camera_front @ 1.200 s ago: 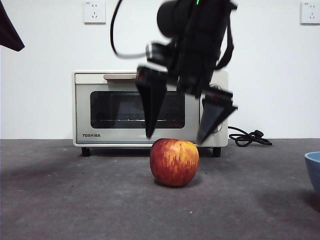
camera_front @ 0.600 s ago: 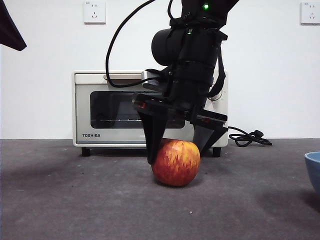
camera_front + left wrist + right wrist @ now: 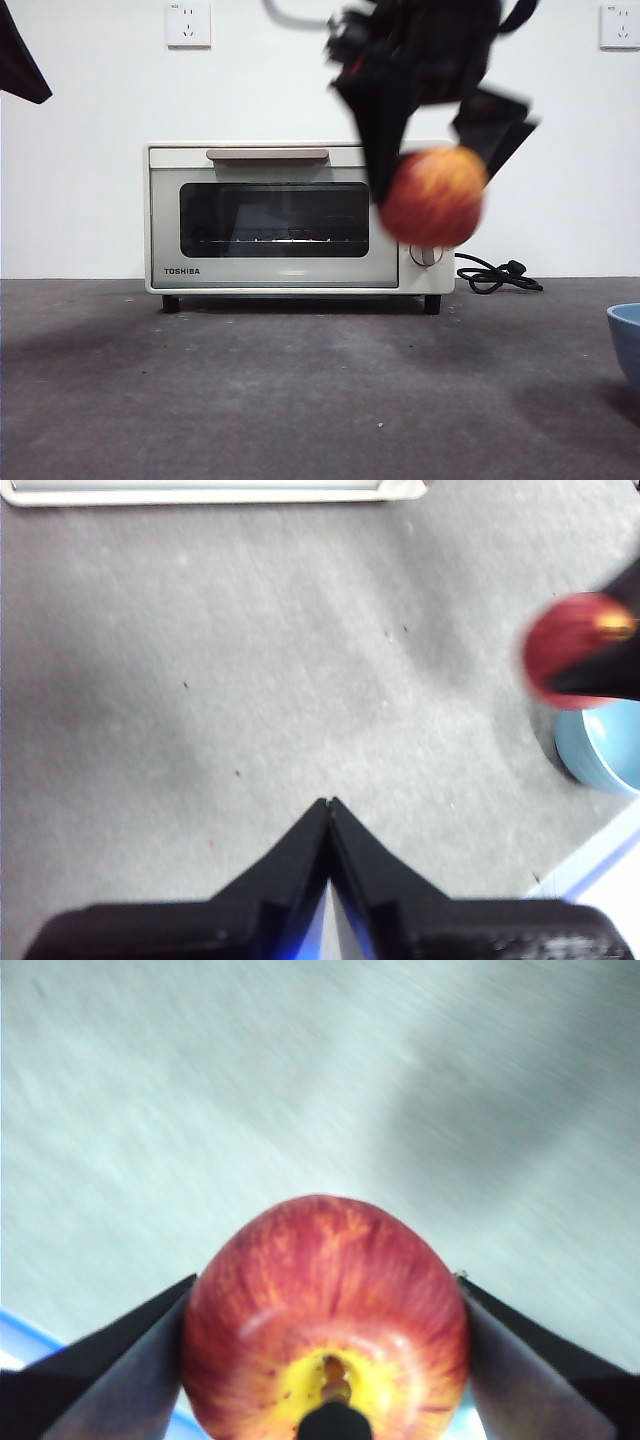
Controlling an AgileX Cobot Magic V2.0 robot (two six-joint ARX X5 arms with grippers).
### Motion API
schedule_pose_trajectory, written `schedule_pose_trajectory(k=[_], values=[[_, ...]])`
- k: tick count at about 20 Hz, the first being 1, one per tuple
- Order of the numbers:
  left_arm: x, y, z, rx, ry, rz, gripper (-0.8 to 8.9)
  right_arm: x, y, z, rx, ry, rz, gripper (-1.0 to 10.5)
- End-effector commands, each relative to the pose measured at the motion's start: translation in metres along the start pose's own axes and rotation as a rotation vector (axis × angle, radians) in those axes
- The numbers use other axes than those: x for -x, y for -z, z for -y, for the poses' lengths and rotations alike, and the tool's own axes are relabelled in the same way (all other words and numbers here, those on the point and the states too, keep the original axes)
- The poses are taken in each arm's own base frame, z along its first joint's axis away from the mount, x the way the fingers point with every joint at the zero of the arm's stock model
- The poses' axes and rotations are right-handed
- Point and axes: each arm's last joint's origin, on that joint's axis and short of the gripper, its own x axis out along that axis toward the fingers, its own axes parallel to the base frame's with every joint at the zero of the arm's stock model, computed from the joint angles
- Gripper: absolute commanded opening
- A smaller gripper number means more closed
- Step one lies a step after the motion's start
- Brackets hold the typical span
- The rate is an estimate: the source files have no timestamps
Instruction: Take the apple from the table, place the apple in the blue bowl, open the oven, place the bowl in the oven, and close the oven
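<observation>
The right gripper (image 3: 432, 160) held the apple (image 3: 433, 196) clamped between its jaws, high above the table (image 3: 250, 380) in front of the oven (image 3: 300, 215), likely for carrying right to the blue bowl (image 3: 626, 340), while the left gripper (image 3: 328, 805) waited, pinched together on nothing.

lab-like test bench, bare white wall (image 3: 80, 200), wall sockets (image 3: 189, 24), grey table (image 3: 250, 390)

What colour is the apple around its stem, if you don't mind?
Yellow around the stem, red with orange streaks elsewhere; the apple shows best in the right wrist view.
</observation>
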Motion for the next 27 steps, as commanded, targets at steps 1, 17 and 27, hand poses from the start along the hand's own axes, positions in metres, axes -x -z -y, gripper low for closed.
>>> schedule_pose_trajectory(k=[1, 17, 27], values=[[-0.002, -0.007, 0.000, -0.036, 0.005, 0.043, -0.05, 0.017, 0.012, 0.003, 0.018, 0.068, 0.031, -0.1], [-0.087, -0.118, 0.006, -0.138, 0.087, 0.124, -0.05, -0.022, 0.151, 0.044, -0.344, 0.109, 0.100, -0.1], [-0.157, -0.185, -0.006, -0.144, 0.034, 0.130, -0.05, -0.031, 0.156, 0.044, -0.425, 0.106, 0.072, -0.1]])
